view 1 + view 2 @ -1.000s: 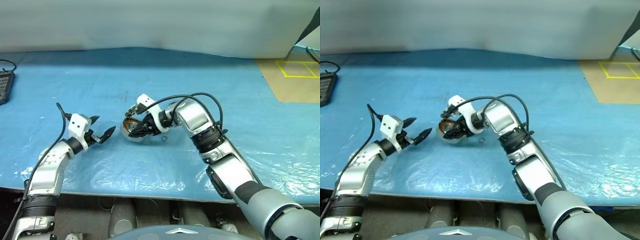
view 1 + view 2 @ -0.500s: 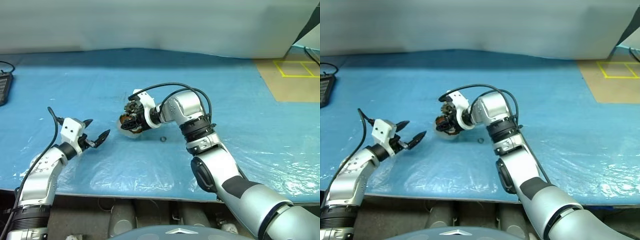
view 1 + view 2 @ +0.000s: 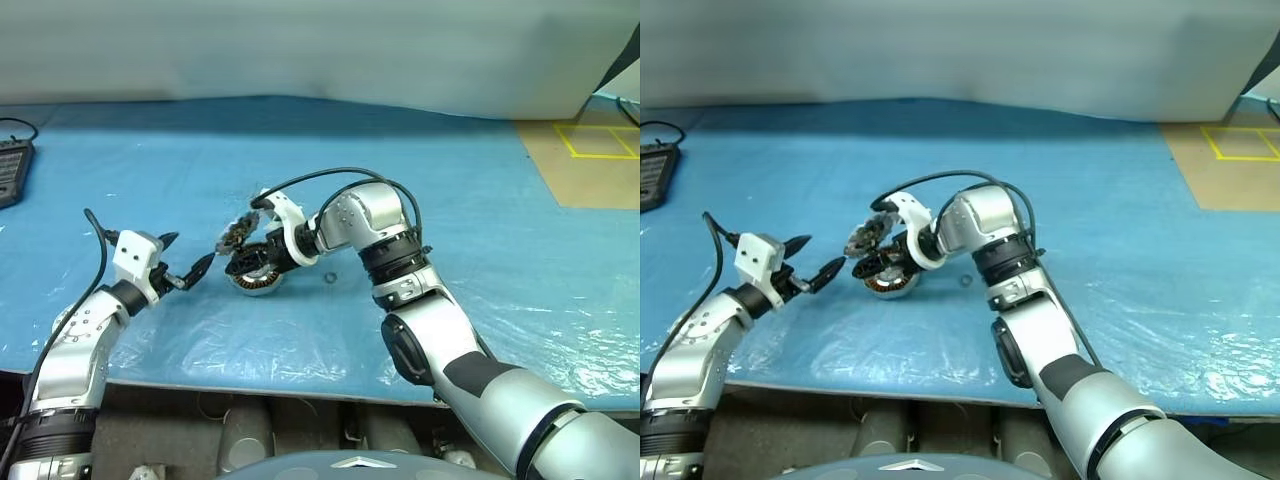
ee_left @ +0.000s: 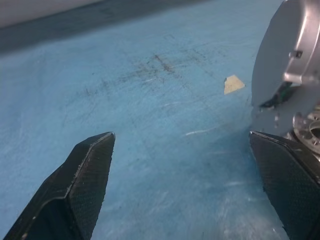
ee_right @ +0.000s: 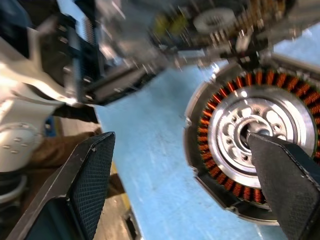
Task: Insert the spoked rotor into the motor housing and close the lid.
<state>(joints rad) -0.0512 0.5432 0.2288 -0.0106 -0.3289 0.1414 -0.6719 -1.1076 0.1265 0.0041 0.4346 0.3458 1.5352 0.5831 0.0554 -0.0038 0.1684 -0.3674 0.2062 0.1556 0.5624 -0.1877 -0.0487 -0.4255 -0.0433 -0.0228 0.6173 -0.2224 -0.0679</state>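
The motor housing (image 3: 258, 283) lies on the blue mat, its copper-orange windings and silver hub (image 5: 225, 135) facing up. Its lid (image 3: 233, 236) stands tilted up at the rim on the side toward the left arm, jagged inner side showing. My right gripper (image 3: 245, 258) hovers just over the housing, fingers spread wide in the right wrist view (image 5: 180, 136), open with nothing clamped. My left gripper (image 3: 190, 250) is open a short way left of the lid, pointing at it, empty (image 4: 181, 135). The spoked rotor is hidden or out of view.
A tiny dark ring (image 3: 327, 278) lies on the mat just right of the housing. A black device (image 3: 12, 170) sits at the far left edge. Yellow tape marks (image 3: 600, 140) a brown area at the back right. The table's front edge runs close below both arms.
My right gripper has opened and let go of the housing, which now lies flat with its windings up and its lid swung open. The right wrist has rolled. The left gripper has barely moved.
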